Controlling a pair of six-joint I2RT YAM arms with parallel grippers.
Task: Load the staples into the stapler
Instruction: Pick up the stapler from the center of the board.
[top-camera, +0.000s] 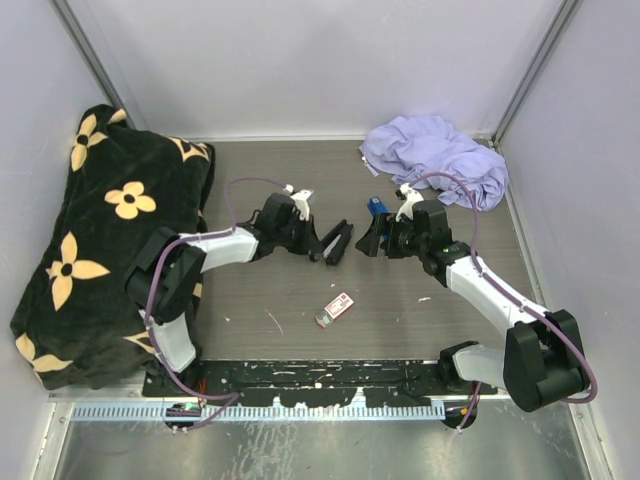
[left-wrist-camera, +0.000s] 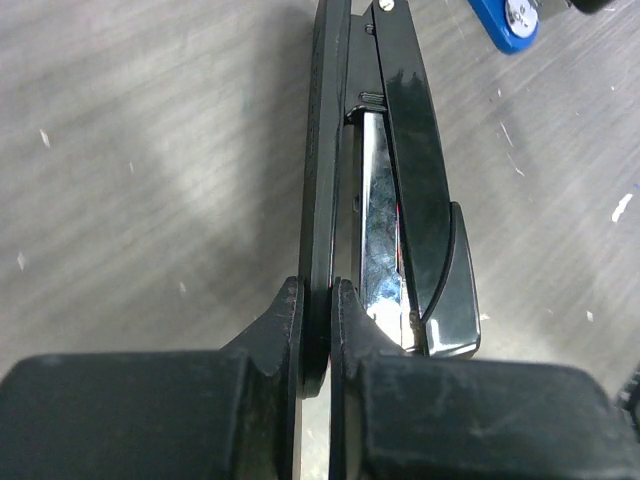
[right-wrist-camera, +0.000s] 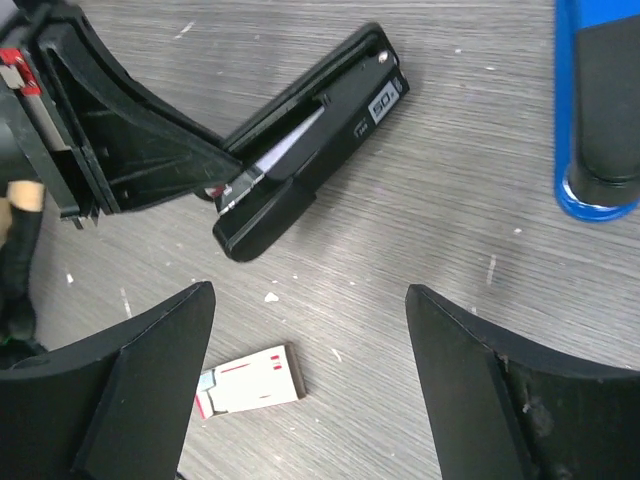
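**A:** Two staplers lie on the grey wood-grain worktop (top-camera: 270, 290), by my count. Which one does the arm have?

**B:** The long black plastic stapler (top-camera: 337, 243), near the middle. The left pincer (top-camera: 312, 240) is clamped on it, with its fingers (left-wrist-camera: 285, 330) pressed together on the thin edge of the base plate. The upper arm stands a little apart from that plate, and a shiny metal channel shows between them.

**A:** And the other stapler?

**B:** The short blue-and-black stapler (top-camera: 376, 207) lies flat just beyond the right pincer (top-camera: 372, 240). That pincer faces the black stapler from the right side, its jaws wide apart with nothing between them.

**A:** Where are the staples?

**B:** The small flat white box of staples with a red label and dark sides (top-camera: 335, 309) lies on the worktop, nearer the arm bases than either pincer. It sits roughly between the two arms and apart from the black stapler. Nothing grips it. Seen from the right wrist, one end of it sits behind a finger.

**A:** What else is around?

**B:** A crumpled lavender cloth (top-camera: 440, 155) sits in the far right corner. A black blanket with cream flowers (top-camera: 100, 240) is heaped along the left side.
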